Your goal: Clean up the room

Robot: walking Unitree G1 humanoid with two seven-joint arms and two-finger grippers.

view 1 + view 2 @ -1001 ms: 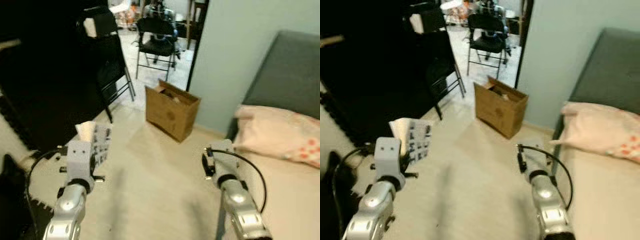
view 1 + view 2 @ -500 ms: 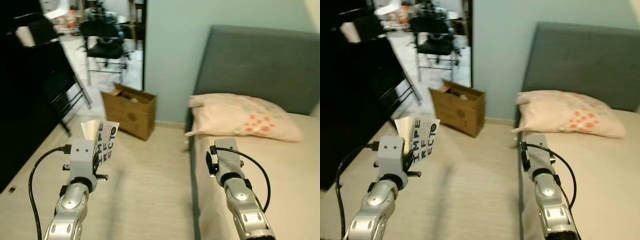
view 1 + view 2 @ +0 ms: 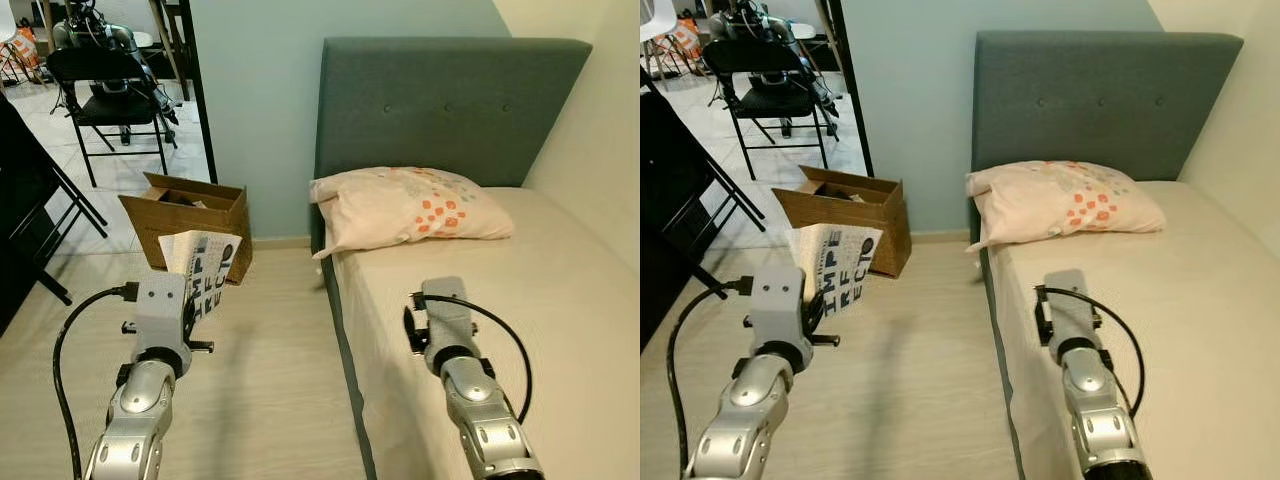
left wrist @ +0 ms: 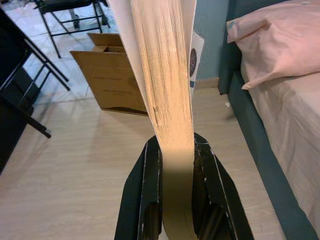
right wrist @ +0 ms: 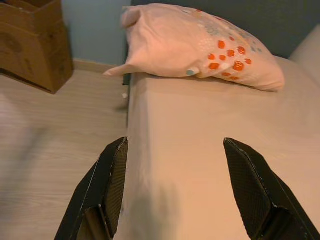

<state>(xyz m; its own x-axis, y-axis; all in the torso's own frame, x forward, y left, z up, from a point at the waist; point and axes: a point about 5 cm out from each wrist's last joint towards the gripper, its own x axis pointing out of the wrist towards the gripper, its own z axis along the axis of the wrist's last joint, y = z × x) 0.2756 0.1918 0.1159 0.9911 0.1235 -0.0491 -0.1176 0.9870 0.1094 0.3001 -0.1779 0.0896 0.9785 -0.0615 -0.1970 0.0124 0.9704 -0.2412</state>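
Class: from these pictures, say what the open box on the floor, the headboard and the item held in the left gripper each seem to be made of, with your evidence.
Box: brown corrugated cardboard, matte, flaps folded open.
Headboard: grey-green woven fabric upholstery, apparently padded, with button tufts.
Held item: a paperback book, probably; cream paper page edges show between the left gripper's fingers, and the cover carries bold printed letters.

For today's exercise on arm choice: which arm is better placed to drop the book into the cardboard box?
Left, probably. Its end effector is already shut on the book, and the box lies ahead on that side. The right end effector is open over the bed.
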